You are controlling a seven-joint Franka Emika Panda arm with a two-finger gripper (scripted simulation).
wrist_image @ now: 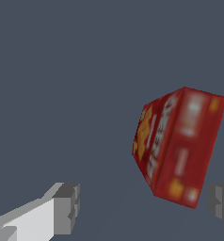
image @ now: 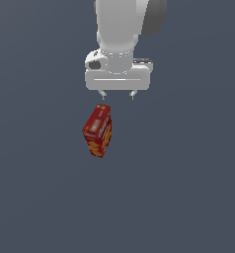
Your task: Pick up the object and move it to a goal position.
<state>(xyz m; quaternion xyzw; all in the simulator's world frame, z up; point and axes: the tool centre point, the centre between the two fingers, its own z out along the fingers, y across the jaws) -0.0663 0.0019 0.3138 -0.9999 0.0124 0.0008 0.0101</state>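
Dark-red box (image: 97,130) with yellow-orange side print, pale face markings; white tool (image: 118,94).

In the upper middle of the frame the white arm (image: 120,29) hangs straight down, and its gripper (image: 118,95) shows two short jaw tips set apart with nothing between them. Just below them and slightly toward the exterior view's left, the small dark-red box (image: 97,130) stands upright, turned at an angle, on the plain grey-blue bench (image: 188,188), its yellow-orange printed side facing lower right.
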